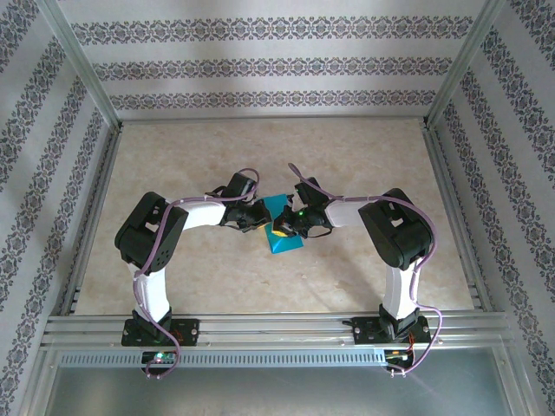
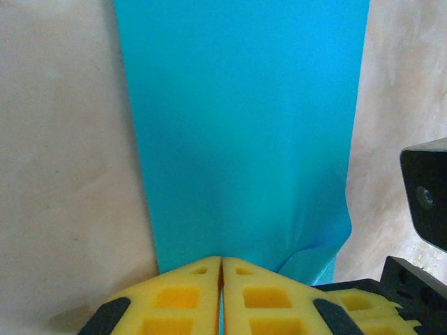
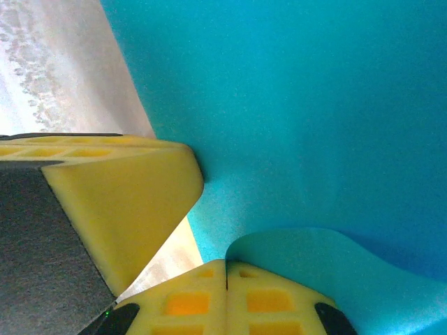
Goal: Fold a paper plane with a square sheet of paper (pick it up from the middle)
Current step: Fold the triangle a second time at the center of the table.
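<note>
Left tool [image 2: 221,259]: yellow foam pads pressed together on the near edge of the thin teal-blue sheet of paper [image 2: 244,139], with a sliver of teal caught between them. The sheet lies on the beige marbled table [image 1: 364,156], midway between the two arms. It looks already folded narrower, and one corner lifts and curls.

Right tool [image 3: 225,264]: pads shut tight at that raised curl on the sheet's right side (cannot tell whether a ply sits between them).

Handling, my judgement: near weightless and limp. It creases for good, crumples or tears under a hard pull, and slides readily on the smooth table. Best pinched at an edge close to the crease, with both tools near each other so the span between them doesn't sag.
</note>
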`<state>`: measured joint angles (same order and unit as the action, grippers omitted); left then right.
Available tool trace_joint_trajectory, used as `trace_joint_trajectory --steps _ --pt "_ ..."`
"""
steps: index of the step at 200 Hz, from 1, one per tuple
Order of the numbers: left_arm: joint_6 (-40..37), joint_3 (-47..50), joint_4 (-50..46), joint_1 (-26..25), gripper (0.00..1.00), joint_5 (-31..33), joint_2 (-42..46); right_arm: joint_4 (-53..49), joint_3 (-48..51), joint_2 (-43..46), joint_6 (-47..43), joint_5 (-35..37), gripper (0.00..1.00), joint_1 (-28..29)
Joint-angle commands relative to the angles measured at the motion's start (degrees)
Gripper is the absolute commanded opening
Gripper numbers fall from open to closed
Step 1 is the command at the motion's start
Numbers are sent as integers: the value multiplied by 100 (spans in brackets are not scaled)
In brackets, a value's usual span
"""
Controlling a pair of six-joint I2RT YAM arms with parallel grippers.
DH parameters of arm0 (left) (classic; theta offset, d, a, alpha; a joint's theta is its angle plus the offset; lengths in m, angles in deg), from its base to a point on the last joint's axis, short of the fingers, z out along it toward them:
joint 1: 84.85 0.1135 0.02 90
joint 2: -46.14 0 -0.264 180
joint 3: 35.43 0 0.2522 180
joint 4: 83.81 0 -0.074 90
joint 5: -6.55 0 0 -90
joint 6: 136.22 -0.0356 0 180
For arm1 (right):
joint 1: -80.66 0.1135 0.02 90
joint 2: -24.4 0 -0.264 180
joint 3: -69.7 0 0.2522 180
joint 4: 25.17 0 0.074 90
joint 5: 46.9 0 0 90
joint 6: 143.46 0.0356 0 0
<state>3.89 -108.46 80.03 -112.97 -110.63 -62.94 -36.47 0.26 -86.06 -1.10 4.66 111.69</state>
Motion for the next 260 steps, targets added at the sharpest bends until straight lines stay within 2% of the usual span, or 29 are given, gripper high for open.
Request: trace_joint_trajectory --steps 1,134,176,200,230,260 --pt "-80 1 -328 -1 10 -2 -158 97 -127 -133 29 20 4 61" --pt "-118 -32 -400 -1 9 7 -86 -96 -103 -216 -57 190 4 61" --pt "-184 -251 -543 55 12 53 264 -297 -71 -204 -121 402 4 61" --pt "-69 -194 -587 176 14 298 651 -385 -74 -188 -121 490 5 61" --pt "45 86 -637 265 15 573 1017 -430 -67 -189 -108 538 10 61" --pt "198 382 -684 274 15 810 1281 -430 -75 -198 -80 504 21 66"
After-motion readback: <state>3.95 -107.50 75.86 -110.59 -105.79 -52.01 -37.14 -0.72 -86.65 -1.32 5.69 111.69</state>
